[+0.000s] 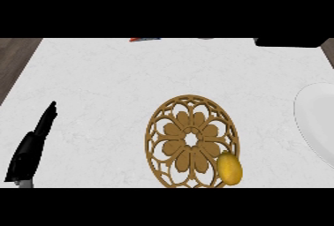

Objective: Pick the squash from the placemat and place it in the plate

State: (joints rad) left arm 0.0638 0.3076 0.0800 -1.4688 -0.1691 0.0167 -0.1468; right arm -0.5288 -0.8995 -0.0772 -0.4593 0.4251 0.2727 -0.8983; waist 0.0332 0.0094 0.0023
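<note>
In the head view we see the oval yellow squash (229,167) lying on the lower right rim of the round brown openwork placemat (191,141), untouched, so the picking step is not yet begun. The white round plate (313,121) waits at the right edge of the white marble tabletop (98,79). Our left hand (32,148) rests at the lower left with straight fingers; the right hand does not show. Next, we judge, a hand must reach the squash. We can read no writing.

- A home kitchen, by the look of it: a white marbled counter (98,88) with dark wood at its edges.
- A brown cut-out placemat (191,141) lies on it, a yellow squash (229,167) on its rim.
- A white plate (316,119) sits at the right.
</note>
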